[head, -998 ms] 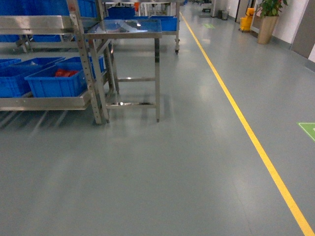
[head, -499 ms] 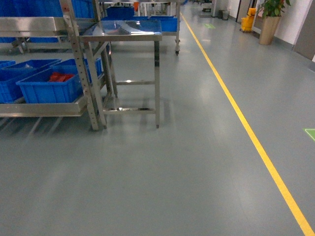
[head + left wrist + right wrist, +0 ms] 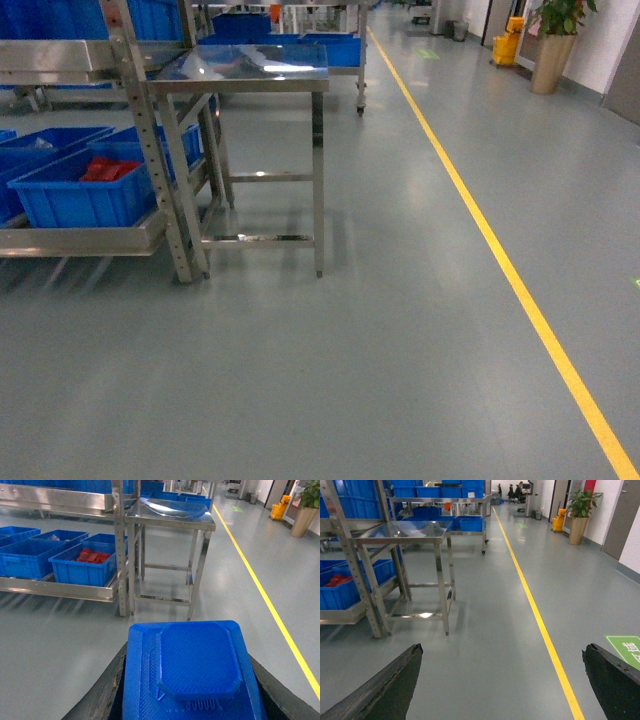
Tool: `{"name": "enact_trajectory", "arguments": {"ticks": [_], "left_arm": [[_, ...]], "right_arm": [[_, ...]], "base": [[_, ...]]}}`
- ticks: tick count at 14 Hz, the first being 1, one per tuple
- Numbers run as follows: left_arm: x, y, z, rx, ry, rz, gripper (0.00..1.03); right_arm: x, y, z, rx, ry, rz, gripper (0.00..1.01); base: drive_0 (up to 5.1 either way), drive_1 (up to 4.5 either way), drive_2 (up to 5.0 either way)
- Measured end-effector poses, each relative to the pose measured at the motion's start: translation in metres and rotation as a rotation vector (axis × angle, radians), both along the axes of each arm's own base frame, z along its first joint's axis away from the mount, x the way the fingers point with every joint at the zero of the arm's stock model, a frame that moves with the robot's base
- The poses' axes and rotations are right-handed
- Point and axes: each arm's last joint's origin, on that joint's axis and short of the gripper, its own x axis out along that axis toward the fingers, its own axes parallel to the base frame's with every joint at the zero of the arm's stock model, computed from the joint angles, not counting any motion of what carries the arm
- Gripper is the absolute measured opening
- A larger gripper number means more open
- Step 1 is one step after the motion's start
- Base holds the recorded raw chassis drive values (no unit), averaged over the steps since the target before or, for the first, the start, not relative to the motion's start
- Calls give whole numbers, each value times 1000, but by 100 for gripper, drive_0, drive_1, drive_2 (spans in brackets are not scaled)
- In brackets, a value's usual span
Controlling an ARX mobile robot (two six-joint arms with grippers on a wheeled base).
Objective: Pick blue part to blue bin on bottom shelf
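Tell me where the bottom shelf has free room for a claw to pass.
The bottom shelf looks crowded: blue bins stand side by side, the nearest bin holding red parts. Only its front lip is bare. The steel table beside the rack has nothing on it.

blue part cropped at bottom edge, left fingers mostly hidden

The head view has moved forward: the table and the rack sit nearer and lower than before, and the green floor mark has almost left at right.
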Motion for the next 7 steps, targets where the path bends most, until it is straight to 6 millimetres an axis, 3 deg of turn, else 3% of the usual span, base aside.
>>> {"name": "enact_trajectory", "arguments": {"ticks": [7], "left_arm": [[0,0,0,1,2,-1,43]], "right_arm": [[0,0,0,0,3,0,98]], "base": [[-4,398,-405]]}}
